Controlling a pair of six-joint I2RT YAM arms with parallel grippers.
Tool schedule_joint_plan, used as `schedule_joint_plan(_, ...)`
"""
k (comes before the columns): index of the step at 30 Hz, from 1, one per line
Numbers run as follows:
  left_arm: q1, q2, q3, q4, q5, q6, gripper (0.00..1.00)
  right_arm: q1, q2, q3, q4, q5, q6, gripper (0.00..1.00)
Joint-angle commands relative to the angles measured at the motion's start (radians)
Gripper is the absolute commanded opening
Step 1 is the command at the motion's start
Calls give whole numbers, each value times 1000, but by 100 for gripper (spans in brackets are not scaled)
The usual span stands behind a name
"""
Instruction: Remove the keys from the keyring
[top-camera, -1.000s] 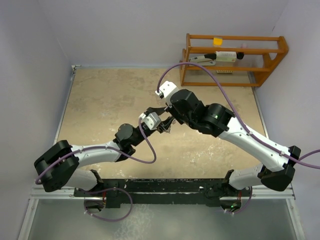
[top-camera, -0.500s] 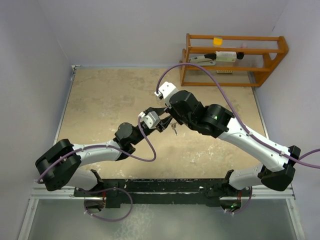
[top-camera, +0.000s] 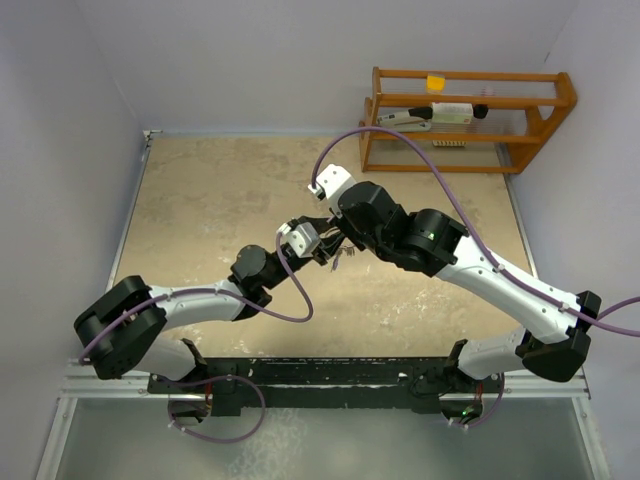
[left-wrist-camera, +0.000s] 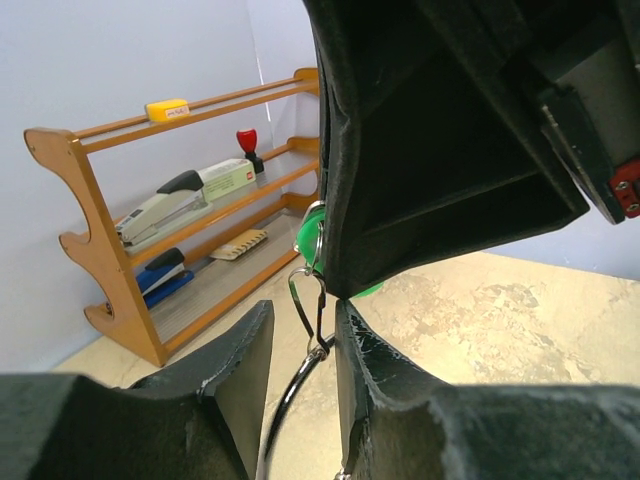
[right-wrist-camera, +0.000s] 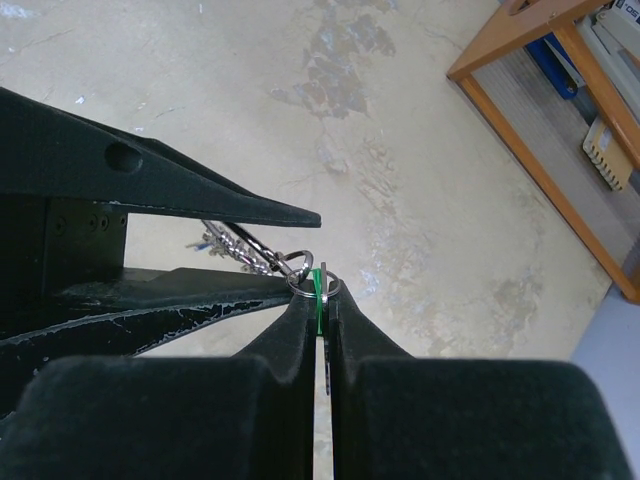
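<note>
- The two arms meet over the middle of the tan table (top-camera: 215, 195), their wrists angled toward each other and the fingertips almost touching.
- The right gripper (right-wrist-camera: 321, 284) is clenched: its two black fingers are pressed flat together, with the thin edge of the green-headed key (right-wrist-camera: 317, 300) pinched between them.
- The keyring (right-wrist-camera: 299, 269), a small loop of silver wire, sits right at the tip of those fingers, just beside the green head, held in the air above the table.
- The left gripper (left-wrist-camera: 303, 335) comes in from the other side with its jaws a little apart. From its own wrist camera, a thin dark wire clip (left-wrist-camera: 309, 300) passes up through the gap, with space on both sides, so the fingers straddle it and pinch nothing that I can see.
- A cluster of silver keys (right-wrist-camera: 226, 240) lies between the left fingers in the right wrist view, strung out behind the ring. I cannot count them.
- From overhead the bunch hangs just below the spot where the grippers meet.
- At the far right edge stands a wooden rack (top-camera: 465, 76), with a stapler (left-wrist-camera: 185, 205) on one of its shelves.
</note>
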Motion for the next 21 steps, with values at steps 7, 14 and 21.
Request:
schedule_joint_plan(7, 9, 12, 46, 68, 51, -36, 22, 10, -23, 23, 20, 30, 6, 0)
schedule_joint_plan(14, 13, 12, 48, 65, 64, -45, 14, 11, -21, 21, 23, 31, 5, 0)
schedule_joint_plan(21, 22, 11, 45, 69, 75, -54, 5, 13, -19, 23, 23, 37, 4, 0)
